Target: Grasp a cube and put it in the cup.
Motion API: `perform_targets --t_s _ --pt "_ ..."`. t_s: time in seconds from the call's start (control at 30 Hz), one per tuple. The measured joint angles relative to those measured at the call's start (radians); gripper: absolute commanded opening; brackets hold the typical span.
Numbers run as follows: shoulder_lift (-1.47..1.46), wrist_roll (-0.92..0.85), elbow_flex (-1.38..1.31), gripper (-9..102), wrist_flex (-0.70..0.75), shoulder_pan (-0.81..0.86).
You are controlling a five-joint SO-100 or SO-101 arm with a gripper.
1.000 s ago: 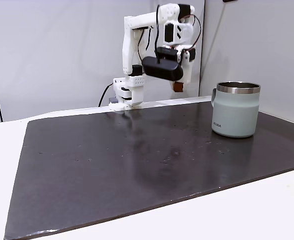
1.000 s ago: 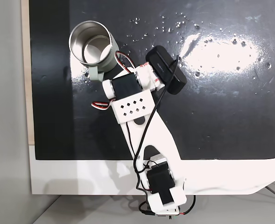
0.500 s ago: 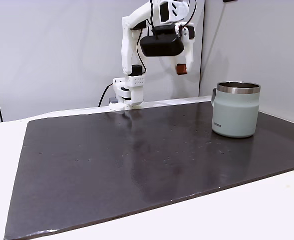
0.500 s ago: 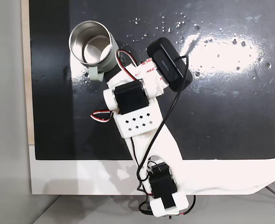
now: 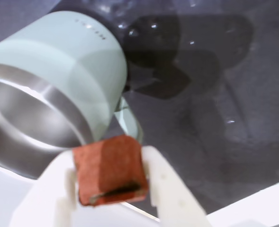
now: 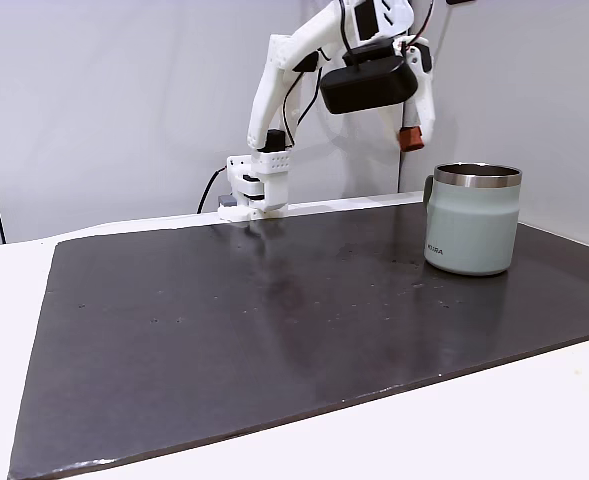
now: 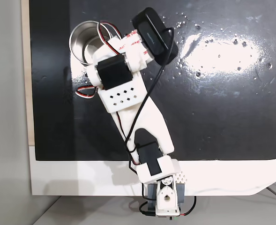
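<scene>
I have the gripper pinching the cube, raised near the cup's rim. Transport step; next I shift toward ten o'clock in wrist view, over the opening, then release.

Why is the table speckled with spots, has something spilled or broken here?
Nothing looks spilled or broken. The specks on the dark mat are small marks catching the light. The mug stands upright, and the gripper holds the little red cube in the air near it.
</scene>
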Motion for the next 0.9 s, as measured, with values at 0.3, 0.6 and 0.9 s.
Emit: perform_targets --t_s 0.3,0.6,0.9 --pt "-0.164 0.055 -0.242 1 0.000 -0.112" --pt "-0.224 0.107 -0.333 1 0.002 -0.155" --pt "-0.287 0.112 -0.425 2 -0.002 -0.109"
